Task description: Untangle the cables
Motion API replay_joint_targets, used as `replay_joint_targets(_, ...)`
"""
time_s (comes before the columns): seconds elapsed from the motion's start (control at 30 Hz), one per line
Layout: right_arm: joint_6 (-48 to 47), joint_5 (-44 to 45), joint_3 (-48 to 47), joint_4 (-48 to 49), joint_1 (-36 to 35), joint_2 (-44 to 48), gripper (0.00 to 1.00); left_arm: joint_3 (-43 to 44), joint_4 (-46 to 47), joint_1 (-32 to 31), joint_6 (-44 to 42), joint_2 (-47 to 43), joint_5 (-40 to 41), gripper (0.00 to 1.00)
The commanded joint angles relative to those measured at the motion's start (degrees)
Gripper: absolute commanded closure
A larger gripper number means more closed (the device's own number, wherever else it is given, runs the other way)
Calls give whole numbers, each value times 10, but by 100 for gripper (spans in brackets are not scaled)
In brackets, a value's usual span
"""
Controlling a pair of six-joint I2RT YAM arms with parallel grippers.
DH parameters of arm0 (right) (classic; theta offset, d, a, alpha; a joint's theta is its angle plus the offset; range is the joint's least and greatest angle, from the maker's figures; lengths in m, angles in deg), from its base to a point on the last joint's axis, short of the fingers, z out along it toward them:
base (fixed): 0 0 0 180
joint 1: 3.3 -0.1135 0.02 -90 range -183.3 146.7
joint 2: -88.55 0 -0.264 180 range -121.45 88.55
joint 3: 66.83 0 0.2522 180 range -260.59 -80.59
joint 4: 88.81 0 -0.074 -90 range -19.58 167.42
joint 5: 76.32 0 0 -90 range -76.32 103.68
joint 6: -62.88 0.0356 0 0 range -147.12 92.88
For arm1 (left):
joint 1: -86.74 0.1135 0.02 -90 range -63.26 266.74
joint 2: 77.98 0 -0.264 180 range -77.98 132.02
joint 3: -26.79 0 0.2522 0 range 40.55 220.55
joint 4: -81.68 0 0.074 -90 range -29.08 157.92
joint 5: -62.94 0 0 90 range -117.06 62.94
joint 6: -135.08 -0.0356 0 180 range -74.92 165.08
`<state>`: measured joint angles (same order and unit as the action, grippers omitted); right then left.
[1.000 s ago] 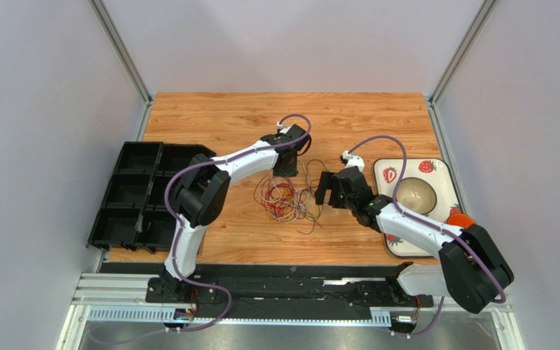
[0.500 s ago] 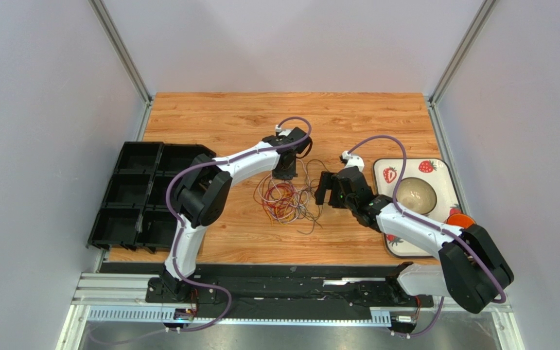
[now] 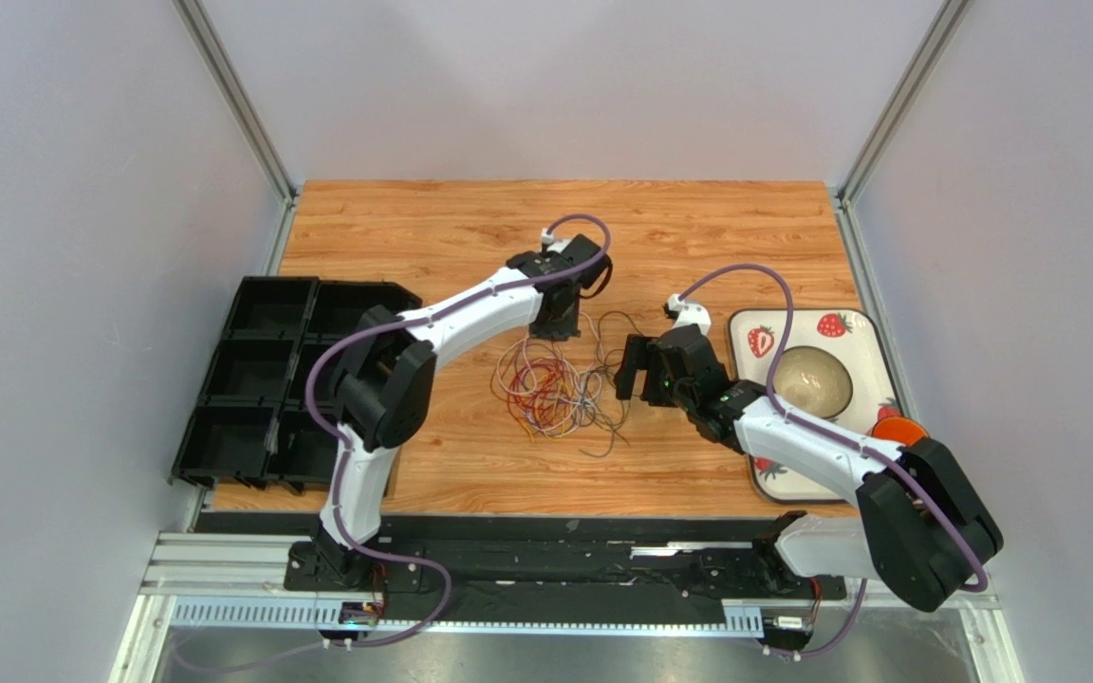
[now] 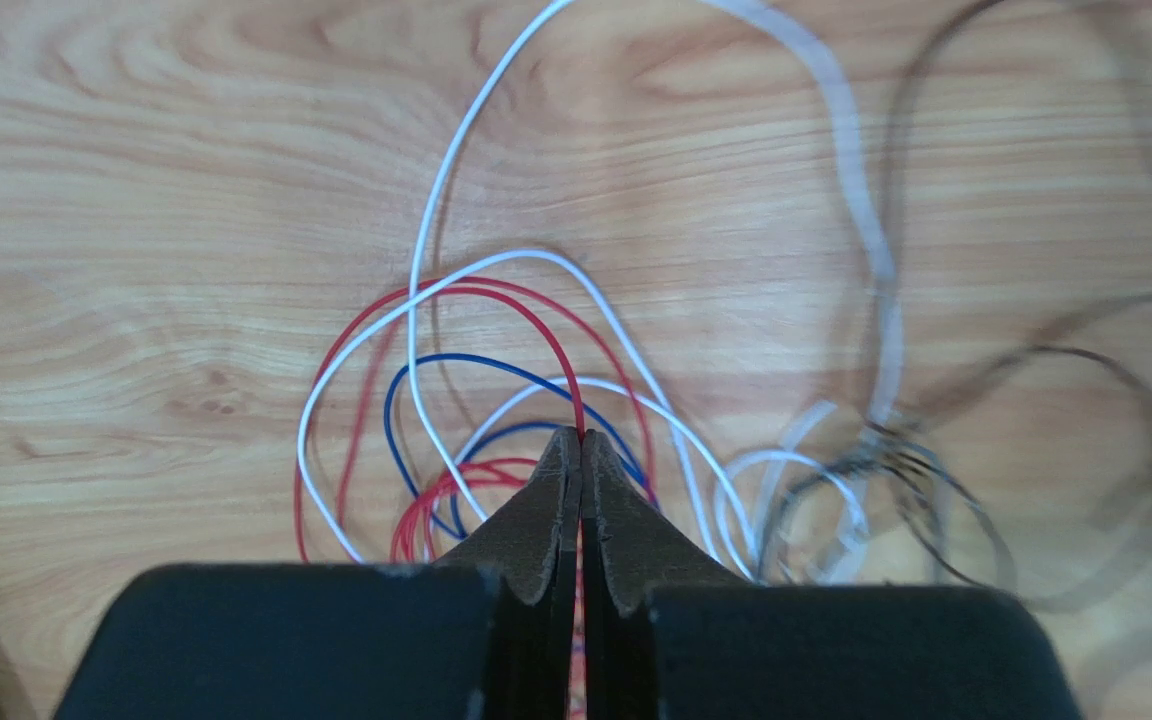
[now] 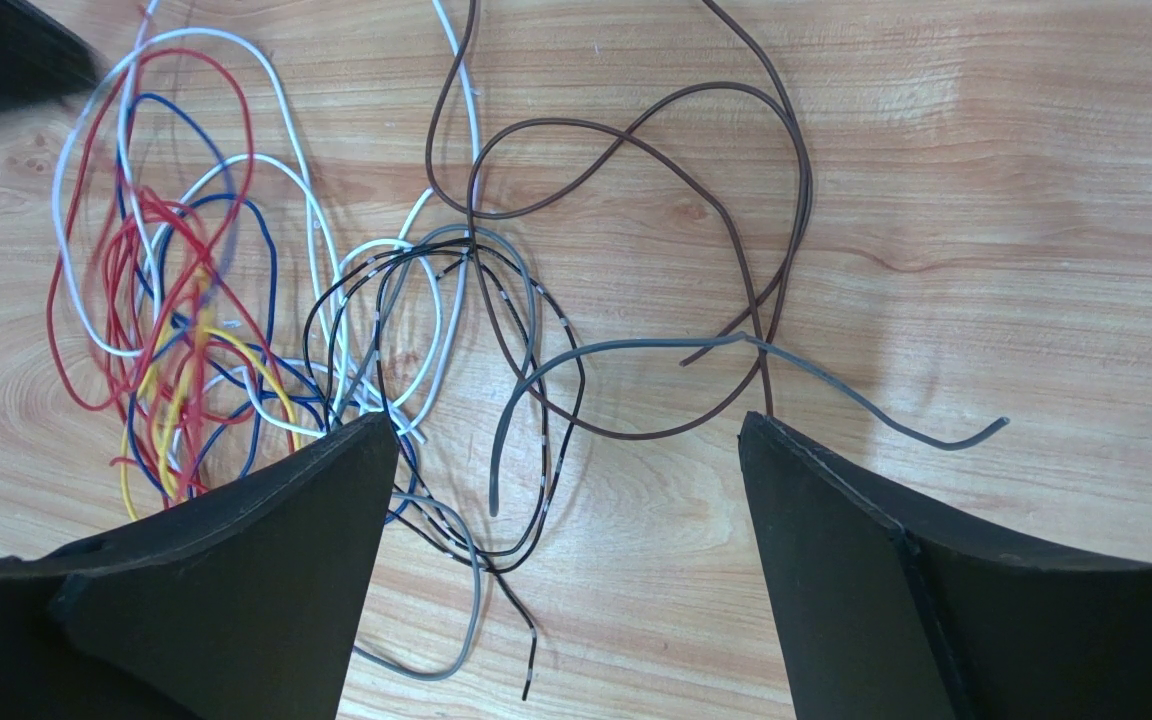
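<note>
The cables (image 3: 552, 387) lie as a tangle of thin red, yellow, white, blue, grey and brown wires on the wooden table. My left gripper (image 3: 555, 330) stands at the tangle's far edge, shut on a red cable (image 4: 530, 308) that runs out from between its tips (image 4: 581, 438). White and blue loops (image 4: 432, 368) lie around it. To the right of the tangle, my right gripper (image 3: 634, 373) is open over the wood, with a grey cable end (image 5: 838, 393) and black strands between its wide fingers (image 5: 282, 555). A brown cable (image 5: 642, 113) loops beyond them.
Black compartment bins (image 3: 260, 377) stand along the table's left edge. A strawberry-print tray (image 3: 852, 335) with a bowl (image 3: 812, 377) sits at the right, with an orange object (image 3: 897, 424) at its near corner.
My left gripper has shut on the red cable and risen slightly, stretching the tangle a little. The right arm has not moved.
</note>
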<state>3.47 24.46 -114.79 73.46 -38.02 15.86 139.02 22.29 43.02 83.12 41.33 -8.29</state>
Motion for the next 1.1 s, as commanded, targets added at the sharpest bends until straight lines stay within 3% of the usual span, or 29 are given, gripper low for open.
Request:
replay_joint_targets(0.0, -4, 1, -6, 24, -3, 11, 11, 81, 31, -9, -101, -167, -36, 100)
replay_joint_targets(0.2, -2, 5, -5, 22, -3, 12, 10, 141, 69, -12, -190, -301, -71, 100)
replay_joint_targets(0.33, -1, 6, -3, 21, -3, 14, 10, 69, 95, -13, -205, -371, -93, 100)
replay_joint_targets(0.37, 0, 7, -3, 21, -2, 16, 10, 45, 104, -12, -197, -383, -109, 92)
replay_joint_targets(0.4, 0, 8, -3, 21, -3, 16, 10, 18, 117, -13, -191, -393, -120, 61)
replay_joint_targets(0.43, 1, 8, -3, 20, -3, 16, 10, -36, 124, -12, -185, -412, -145, 42)
replay_joint_targets(0.5, 0, 6, -3, 21, -2, 17, 10, -88, 135, -12, -162, -427, -168, 15)
replay_joint_targets(0.7, -6, -7, 4, 24, -3, 34, 10, -288, 155, -13, -97, -509, -189, 15)
replay_joint_targets(0.87, -4, -6, -3, 18, -3, 24, 10, -365, 121, -13, -62, -564, -106, 18)
replay_joint_targets(1.07, -7, -9, -21, 7, -3, 0, 10, -419, 145, -13, -26, -516, -79, 24)
